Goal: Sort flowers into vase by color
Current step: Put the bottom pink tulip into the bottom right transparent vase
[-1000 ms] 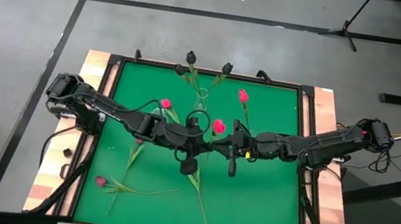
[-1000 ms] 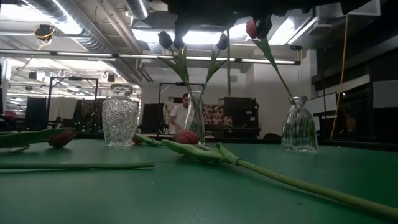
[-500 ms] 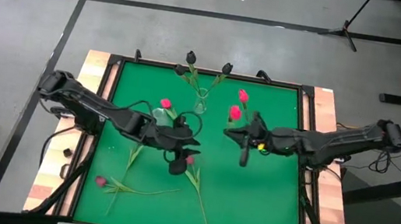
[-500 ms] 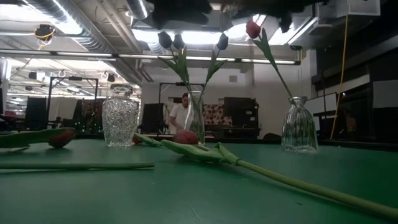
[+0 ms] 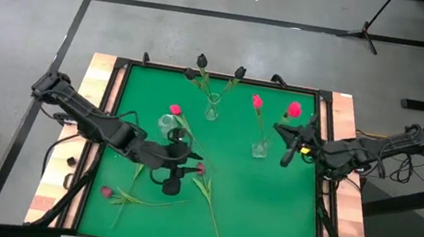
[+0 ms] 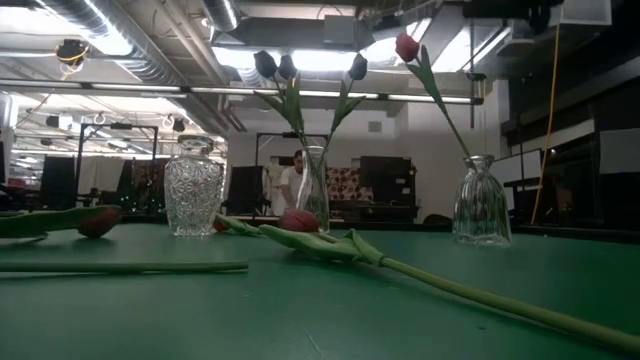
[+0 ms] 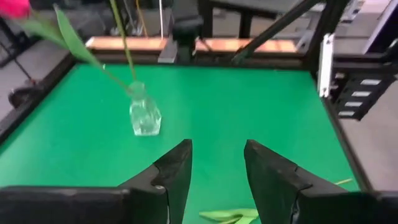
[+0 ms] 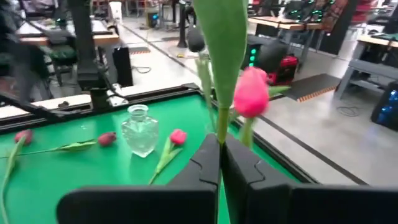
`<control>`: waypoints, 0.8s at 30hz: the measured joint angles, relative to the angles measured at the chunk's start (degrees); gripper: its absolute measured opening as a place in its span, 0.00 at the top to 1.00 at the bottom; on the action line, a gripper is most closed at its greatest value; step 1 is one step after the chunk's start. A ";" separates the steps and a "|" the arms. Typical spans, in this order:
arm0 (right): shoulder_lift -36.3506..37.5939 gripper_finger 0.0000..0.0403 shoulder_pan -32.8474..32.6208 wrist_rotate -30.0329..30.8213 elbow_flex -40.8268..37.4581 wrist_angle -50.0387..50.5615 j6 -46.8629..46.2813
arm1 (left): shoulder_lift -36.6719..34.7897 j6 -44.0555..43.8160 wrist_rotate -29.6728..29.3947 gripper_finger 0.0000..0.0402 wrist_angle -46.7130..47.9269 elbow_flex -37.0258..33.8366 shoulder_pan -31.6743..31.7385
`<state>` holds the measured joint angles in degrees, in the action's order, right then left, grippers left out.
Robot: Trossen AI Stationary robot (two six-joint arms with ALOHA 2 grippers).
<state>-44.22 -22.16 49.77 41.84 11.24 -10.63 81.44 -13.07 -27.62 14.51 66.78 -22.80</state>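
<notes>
From above, the green table [image 5: 264,217] carries three vases. A clear vase [image 5: 212,107] near the far edge holds three near-black tulips [image 5: 202,61]; a second vase [image 5: 259,148] to the right holds one pink-red tulip [image 5: 257,102]; a cut-glass vase [image 5: 168,126] stands left of centre with a pink tulip [image 5: 175,110] beside it. The right gripper [image 5: 286,150] hovers just right of the second vase, carrying a bright pink tulip [image 5: 294,109]. The left gripper [image 5: 172,184] hovers high near the table's middle, over loose stems; another tulip [image 5: 107,192] lies at the near left.

At table height, the cut-glass vase [image 6: 194,192] is on the left, the vase of dark tulips [image 6: 312,190] in the middle and the single-tulip vase [image 6: 481,214] on the right. A long stem [image 6: 470,292] runs across the foreground; a person [image 6: 292,186] stands far behind.

The left wrist camera shows that arm's fingers [image 7: 177,171] parted with nothing between them — the green surface shows through the gap. Ahead stands a small vase [image 7: 145,115] with a stem in it.

The right wrist camera shows its fingers [image 8: 205,163] pressed together on a green stem [image 8: 222,121] — the pink head [image 8: 252,92] sits just beside it. Beyond are a glass vase [image 8: 139,129] and fallen tulips [image 8: 107,138] on the mat.
</notes>
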 joint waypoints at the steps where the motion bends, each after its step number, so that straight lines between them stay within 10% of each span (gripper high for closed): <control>1: 1.21 0.99 0.07 0.03 -1.51 -0.89 -0.51 | -0.56 0.87 -0.46 0.64 -0.40 0.00 -0.62; 24: 17.00 0.99 3.00 -0.53 -20.65 -11.65 -0.92 | -13.80 6.22 -0.95 0.64 -1.75 -0.04 -5.91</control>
<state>-27.22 -19.16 49.24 21.19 -0.41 -11.55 67.64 -6.85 -28.57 12.76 66.74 -28.71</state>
